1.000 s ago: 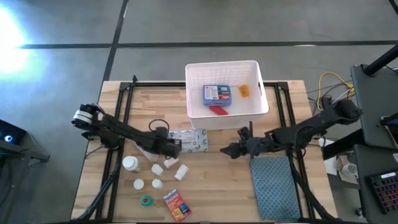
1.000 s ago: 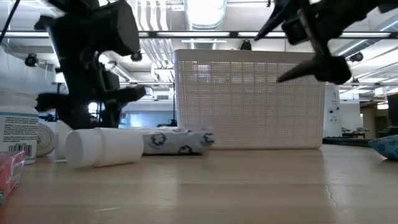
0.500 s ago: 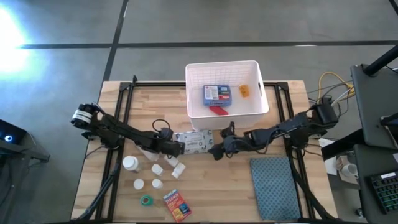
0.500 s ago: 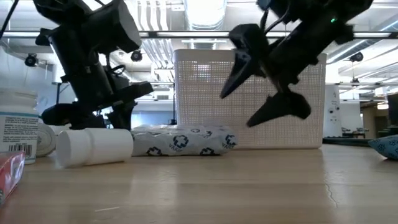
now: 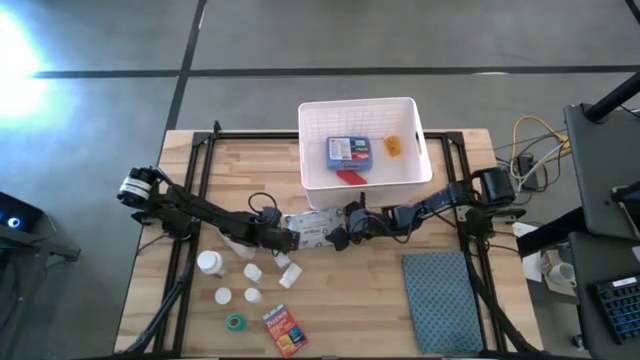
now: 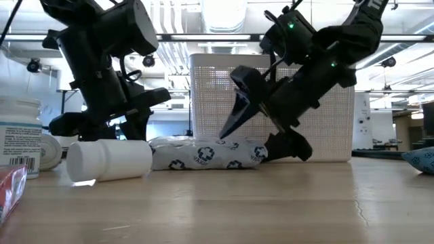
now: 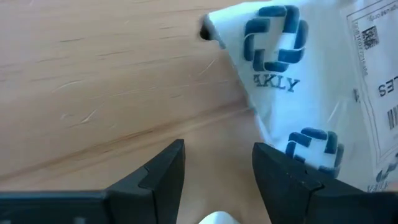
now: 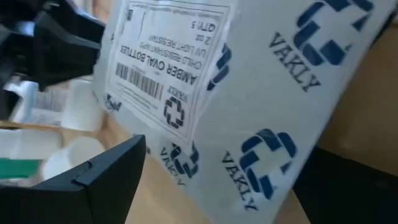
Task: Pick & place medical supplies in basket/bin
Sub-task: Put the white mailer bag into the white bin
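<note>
The white-blue wipes packet (image 5: 312, 228) lies flat on the table in front of the white basket (image 5: 365, 110). My left gripper (image 5: 283, 238) is open at the packet's left end, with bare wood between its fingers (image 7: 217, 162). My right gripper (image 5: 336, 236) is open at the packet's right end. In the low view (image 6: 254, 139) one of its fingers stands over the packet and the other is down by its end. A blue first-aid box (image 5: 349, 150), a red tube (image 5: 350, 178) and a small orange item (image 5: 392, 146) lie in the basket. My left gripper has the outer side of one finger (image 7: 292, 168) right beside the packet's left end (image 7: 273, 124); I cannot tell whether it touches. My right gripper comes slanting down from the table's right. Its open fingers straddle the packet's right end (image 6: 261, 152), and the packet (image 8: 249, 106) lies flat on the table. I cannot tell whether they touch it.
White pill bottles (image 5: 210, 262) (image 5: 253, 271) (image 5: 290, 275), a green tape roll (image 5: 235, 322) and an orange-red box (image 5: 285, 330) lie at the near left. One bottle lies on its side (image 6: 108, 160). The teal-grey mat (image 5: 440, 295) is at the near right.
My right gripper has swept toward the table's left and come down, from beside the mat to the packet's right end, its fingers staying open. The packet has slid a little toward the table's right. My left gripper has edged the same way.
</note>
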Action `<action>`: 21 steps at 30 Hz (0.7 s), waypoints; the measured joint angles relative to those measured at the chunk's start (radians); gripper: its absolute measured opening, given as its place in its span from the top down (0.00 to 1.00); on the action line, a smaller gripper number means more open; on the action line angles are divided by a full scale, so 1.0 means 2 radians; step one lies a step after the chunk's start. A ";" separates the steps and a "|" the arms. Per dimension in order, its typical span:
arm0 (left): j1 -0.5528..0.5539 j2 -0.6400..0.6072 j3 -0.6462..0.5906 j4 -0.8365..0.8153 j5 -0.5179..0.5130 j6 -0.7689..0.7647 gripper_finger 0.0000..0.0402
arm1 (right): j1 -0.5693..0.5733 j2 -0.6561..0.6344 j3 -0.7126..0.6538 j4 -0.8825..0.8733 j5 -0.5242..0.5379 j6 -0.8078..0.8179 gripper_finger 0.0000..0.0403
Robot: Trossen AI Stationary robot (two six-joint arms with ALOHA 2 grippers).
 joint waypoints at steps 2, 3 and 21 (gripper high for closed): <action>0.000 -0.001 0.000 0.002 0.001 0.000 0.58 | 0.000 0.004 0.000 0.017 -0.009 -0.004 0.13; 0.000 -0.001 0.000 0.001 0.001 0.000 0.58 | 0.000 0.004 0.000 0.028 -0.016 -0.006 0.14; -0.001 -0.005 0.038 -0.051 0.012 -0.002 0.58 | 0.013 -0.101 -0.002 -0.048 -0.038 -0.004 0.61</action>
